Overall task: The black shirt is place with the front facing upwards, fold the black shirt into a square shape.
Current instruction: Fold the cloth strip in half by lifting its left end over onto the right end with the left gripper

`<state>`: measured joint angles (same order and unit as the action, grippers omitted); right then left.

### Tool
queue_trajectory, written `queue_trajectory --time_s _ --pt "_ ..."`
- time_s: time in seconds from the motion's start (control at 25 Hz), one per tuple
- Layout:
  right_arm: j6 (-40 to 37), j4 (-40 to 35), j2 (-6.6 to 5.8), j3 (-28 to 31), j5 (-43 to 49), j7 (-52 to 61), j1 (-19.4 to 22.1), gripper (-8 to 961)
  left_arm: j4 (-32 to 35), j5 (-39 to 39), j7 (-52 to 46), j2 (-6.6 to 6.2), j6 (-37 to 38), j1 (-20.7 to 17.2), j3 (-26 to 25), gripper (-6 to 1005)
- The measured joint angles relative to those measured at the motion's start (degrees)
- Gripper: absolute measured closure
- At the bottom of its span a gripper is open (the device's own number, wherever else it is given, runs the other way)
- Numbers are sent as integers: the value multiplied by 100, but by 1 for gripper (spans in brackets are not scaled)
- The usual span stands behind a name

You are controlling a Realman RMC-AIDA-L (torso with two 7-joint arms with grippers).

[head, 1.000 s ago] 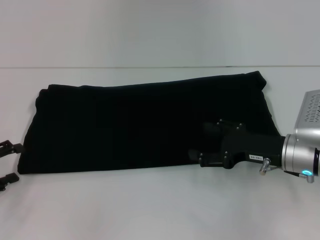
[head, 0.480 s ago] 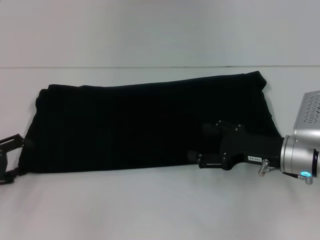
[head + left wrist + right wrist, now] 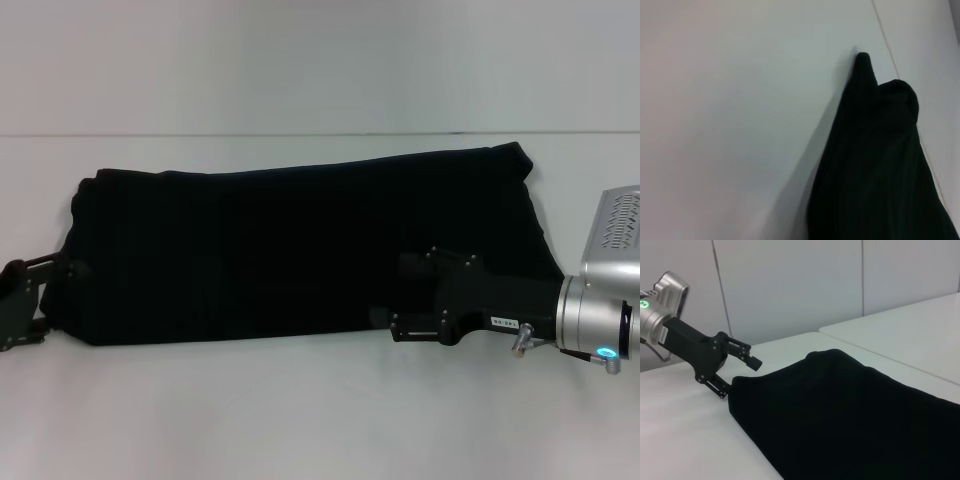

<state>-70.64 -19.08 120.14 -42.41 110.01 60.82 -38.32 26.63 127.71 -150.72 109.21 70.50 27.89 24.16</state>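
The black shirt (image 3: 290,245) lies as a long folded band across the white table (image 3: 300,420); no letters or label show. My left gripper (image 3: 52,300) is at the shirt's left end. In the right wrist view it (image 3: 739,376) is open, with one finger above and one below the shirt's corner (image 3: 737,385). My right gripper (image 3: 392,292) is low over the shirt's near edge on the right, jaws apart, holding nothing. The left wrist view shows only the shirt's end (image 3: 875,165) on the table.
A table seam (image 3: 300,134) runs behind the shirt. A wall of pale panels (image 3: 790,285) stands behind the table in the right wrist view. Bare table lies in front of the shirt.
My left gripper has moved right, from off the shirt to its left end. My right gripper has stayed almost in place.
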Motion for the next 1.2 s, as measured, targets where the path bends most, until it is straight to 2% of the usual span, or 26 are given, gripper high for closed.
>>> queue_trajectory --time_s 0.24,0.68,1.2 --pt "-8 9 0 7 -37 2 16 7 165 0 267 35 -2 -6 93 164" --pt "-13 10 0 14 -57 6 41 6 140 8 272 50 -144 4 240 653" --pt "-50 10 -2 134 -82 56 73 6 258 -42 492 93 -211 -83 173 934"
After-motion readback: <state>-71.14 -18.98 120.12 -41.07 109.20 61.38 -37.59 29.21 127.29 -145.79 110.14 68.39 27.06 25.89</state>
